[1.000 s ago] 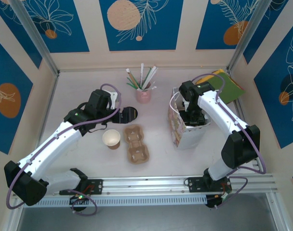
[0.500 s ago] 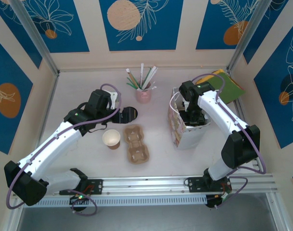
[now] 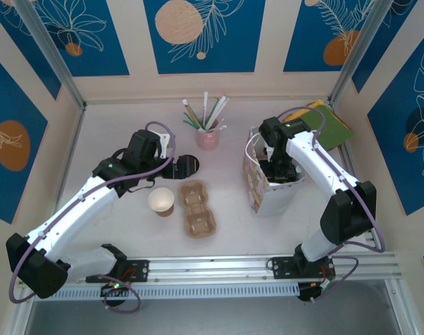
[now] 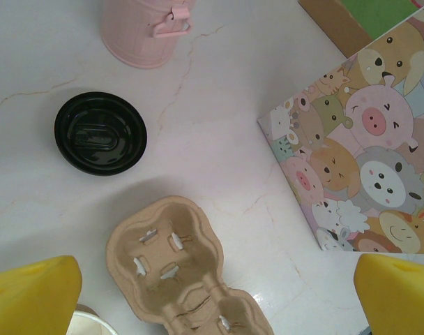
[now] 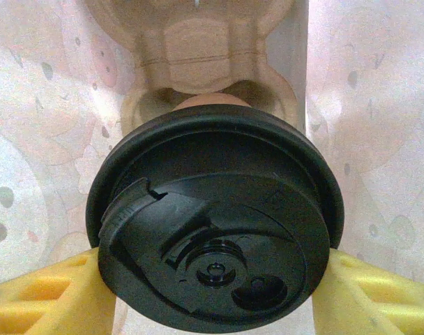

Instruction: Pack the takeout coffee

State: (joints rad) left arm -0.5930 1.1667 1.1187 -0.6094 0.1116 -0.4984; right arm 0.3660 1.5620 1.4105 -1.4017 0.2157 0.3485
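Over the left half of the desk (image 3: 114, 118), the left jaws hang spread wide and empty. The left wrist view looks down past them at the things not yet dealt with. A lidless paper cup (image 3: 161, 201) stands just left of a moulded cardboard cup tray (image 4: 177, 244), both of whose slots are empty. A loose black lid (image 4: 100, 132) lies flat on the desk beyond the tray. Behind that stands a pink pot (image 3: 208, 136) of straws and stirrers.

To the right stands an open paper bag (image 4: 358, 160) printed with cartoon animals, and the right arm reaches down into it. In the right wrist view the right jaws are gripping the takeout coffee (image 5: 212, 223) by its sides, just under the black lid. The cup is upright between the bag's walls, above a second cardboard tray (image 5: 198, 56) lying deeper inside. Whether its base sits in a slot cannot be told, because the lid hides it.

By my reading the packing is well along, with the coffee inside the bag but not yet let go. What seems left is to seat it, open the jaws and lift the arm clear.
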